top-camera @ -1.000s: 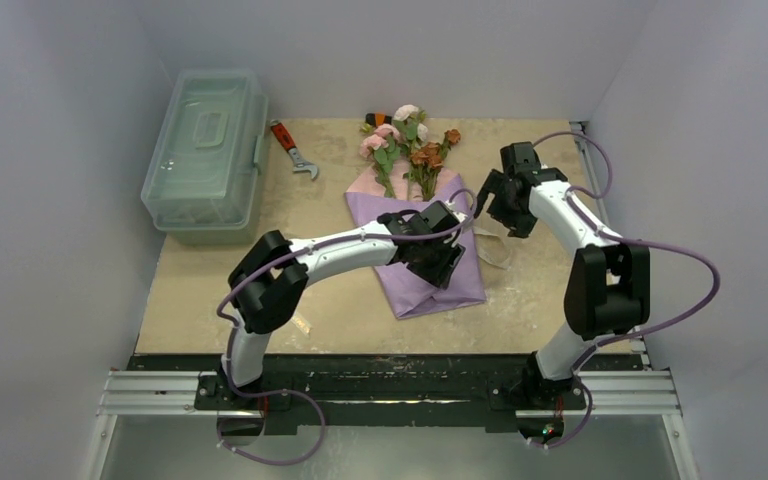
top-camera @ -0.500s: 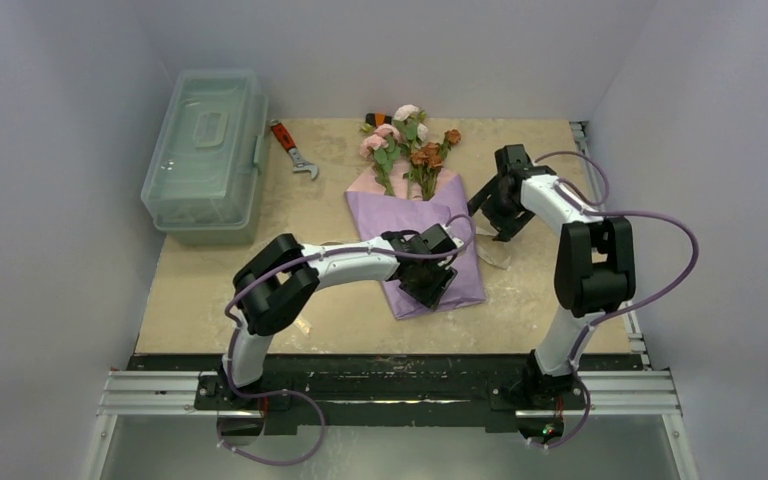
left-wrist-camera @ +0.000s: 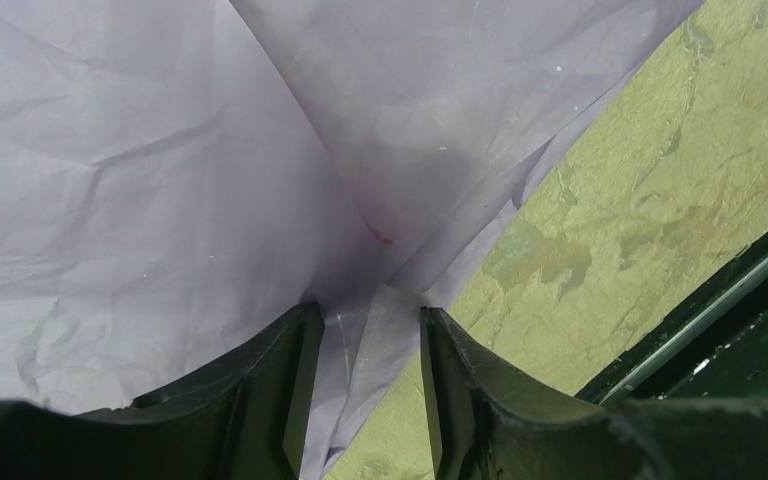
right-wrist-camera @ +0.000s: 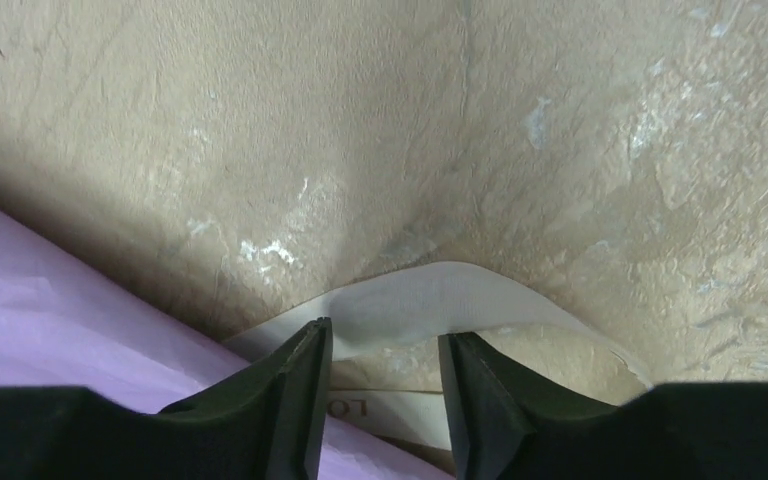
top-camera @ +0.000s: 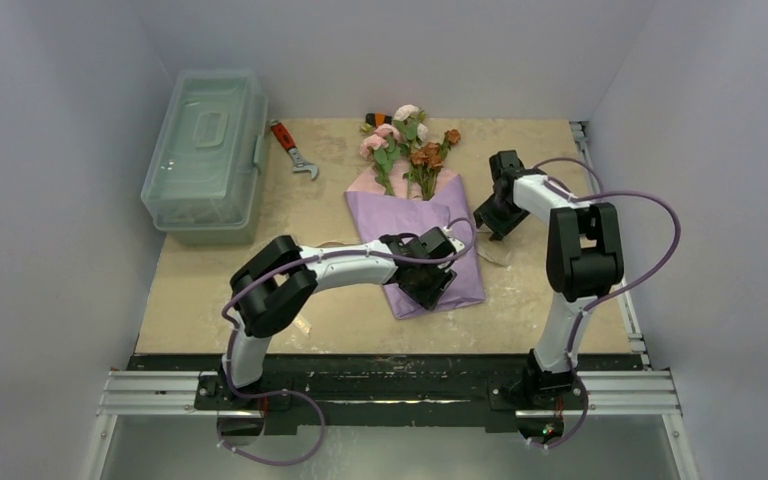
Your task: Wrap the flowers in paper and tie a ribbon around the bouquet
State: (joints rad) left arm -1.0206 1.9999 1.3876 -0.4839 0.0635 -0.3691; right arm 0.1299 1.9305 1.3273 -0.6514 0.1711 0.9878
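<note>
The bouquet lies mid-table: pink, white and orange flowers stick out of the far end of a lilac paper wrap. My left gripper is low over the wrap's near end. In the left wrist view a folded point of paper sits between its jaws, which stand apart, with bare table showing beside one finger. My right gripper is down at the table beside the wrap's right edge. Its open jaws straddle a raised loop of cream ribbon, next to the paper.
A translucent green toolbox stands at the far left. A red-handled wrench lies beside it. A small black and orange item sits behind the blooms. A metal rail runs along the table's right edge, and grey walls close in the sides.
My right arm has dropped to the table by the wrap's right edge and its jaws have narrowed around the ribbon loop. My left gripper slid slightly nearer along the paper.
</note>
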